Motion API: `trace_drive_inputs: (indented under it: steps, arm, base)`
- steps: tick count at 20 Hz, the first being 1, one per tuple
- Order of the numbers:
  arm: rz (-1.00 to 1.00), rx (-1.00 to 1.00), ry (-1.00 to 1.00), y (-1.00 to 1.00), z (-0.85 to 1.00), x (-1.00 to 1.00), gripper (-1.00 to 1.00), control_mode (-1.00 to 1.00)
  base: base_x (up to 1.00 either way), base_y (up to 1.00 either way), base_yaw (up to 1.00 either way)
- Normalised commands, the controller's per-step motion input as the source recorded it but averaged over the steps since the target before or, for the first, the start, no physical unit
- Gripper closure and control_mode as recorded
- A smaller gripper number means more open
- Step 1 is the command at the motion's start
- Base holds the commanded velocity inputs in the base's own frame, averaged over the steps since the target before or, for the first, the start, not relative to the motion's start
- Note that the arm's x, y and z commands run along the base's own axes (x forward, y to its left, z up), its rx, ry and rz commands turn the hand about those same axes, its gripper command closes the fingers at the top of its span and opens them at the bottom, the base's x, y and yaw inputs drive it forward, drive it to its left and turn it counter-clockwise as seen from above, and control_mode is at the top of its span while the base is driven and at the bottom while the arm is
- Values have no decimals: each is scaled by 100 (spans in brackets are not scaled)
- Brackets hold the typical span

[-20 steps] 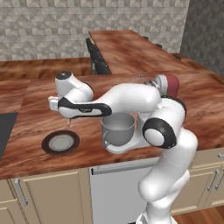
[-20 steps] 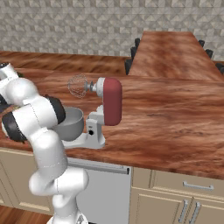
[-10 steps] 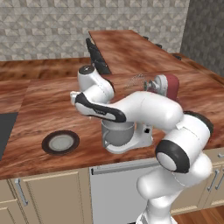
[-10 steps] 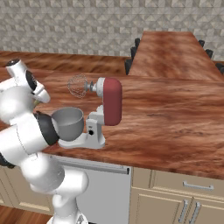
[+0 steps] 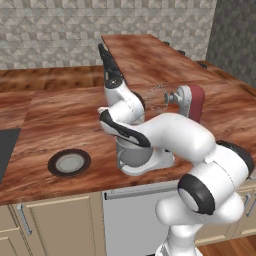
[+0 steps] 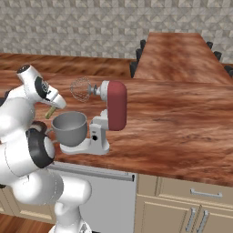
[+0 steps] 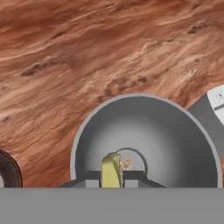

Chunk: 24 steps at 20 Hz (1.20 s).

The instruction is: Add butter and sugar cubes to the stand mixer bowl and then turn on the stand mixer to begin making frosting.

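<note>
My hand (image 7: 111,180) grips the butter (image 7: 111,170), a pale yellow stick, fingers closed tight on it, above and just to the left of the open grey bowl (image 7: 148,131). The bowl sits on the mixer (image 6: 113,109) base on the wood worktop (image 6: 182,113). The red mixer head is tilted up, its whisk (image 6: 81,89) raised beside and above the bowl. A dark plate (image 5: 69,162) lies on the worktop to the left, well apart from the bowl.
</note>
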Motion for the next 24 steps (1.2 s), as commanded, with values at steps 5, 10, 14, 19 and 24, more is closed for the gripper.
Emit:
trace_drive_inputs:
  steps: [5,10,14,19,24]
  arm:
    - [-4,-8,0,-30,-10,0,100,-100]
    - [0,0,0,0,-37,6,100,-100]
    - [0,0,-1,0,-38,24,100,-100]
    - [0,0,-1,0,-30,31,100,-100]
    - [0,0,0,-10,-35,19,100,-100]
  base:
    - [0,0,0]
    - [0,0,0]
    - [0,0,0]
    - [0,0,0]
    - [0,0,0]
